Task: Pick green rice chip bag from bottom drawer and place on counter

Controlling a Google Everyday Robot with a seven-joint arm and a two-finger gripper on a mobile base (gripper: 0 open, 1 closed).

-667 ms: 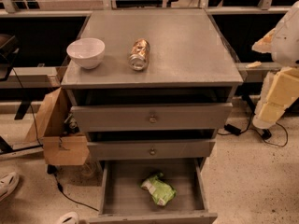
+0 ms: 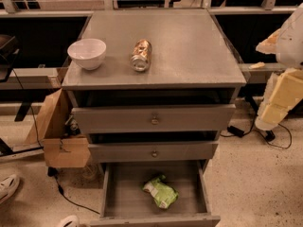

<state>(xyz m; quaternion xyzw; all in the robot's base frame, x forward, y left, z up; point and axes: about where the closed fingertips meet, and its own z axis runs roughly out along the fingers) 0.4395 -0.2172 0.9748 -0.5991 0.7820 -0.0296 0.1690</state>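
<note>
Green rice chip bag, glossy and loose in the bottom drawer, may slip from the gripper, far right, which is wide open.

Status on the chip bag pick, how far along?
Done: bottom drawer stands open. In hand: nothing; the gripper hangs at the frame's right edge, away from the drawer. Left: the green rice chip bag lies on the drawer floor; grasp, lift, place on counter.

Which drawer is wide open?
The bottom drawer, holding the green rice chip bag; the two knobbed drawers above are nearly shut. The hand is right of the counter.
</note>
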